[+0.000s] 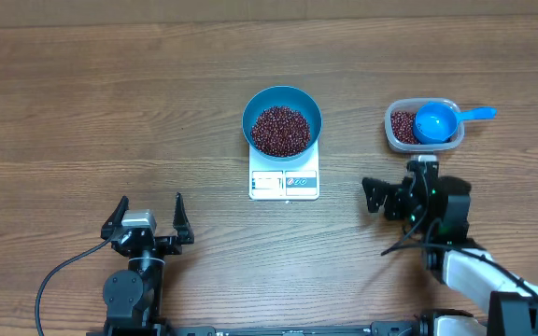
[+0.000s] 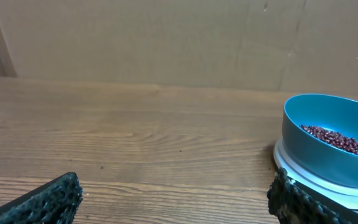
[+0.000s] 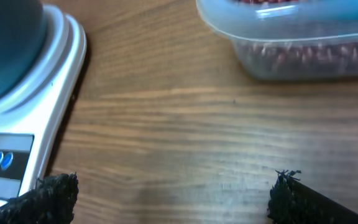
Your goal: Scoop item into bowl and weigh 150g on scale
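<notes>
Both jaws spread wide and empty: your left gripper (image 1: pixel 149 210) sits well apart from the scale (image 1: pixel 284 183), your right gripper (image 1: pixel 397 182) near the tub (image 1: pixel 395 140) holding the scoop (image 1: pixel 434 121), and beans (image 1: pixel 281 130) lie in the bowl (image 1: pixel 250 107) on the scale.

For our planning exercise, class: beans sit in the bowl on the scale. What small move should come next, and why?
Probably bring the right arm, jaws open and empty, to the handle of the scoop. It lies in the tub just beyond them, and the scale display is unreadable, so more beans may be needed.
</notes>
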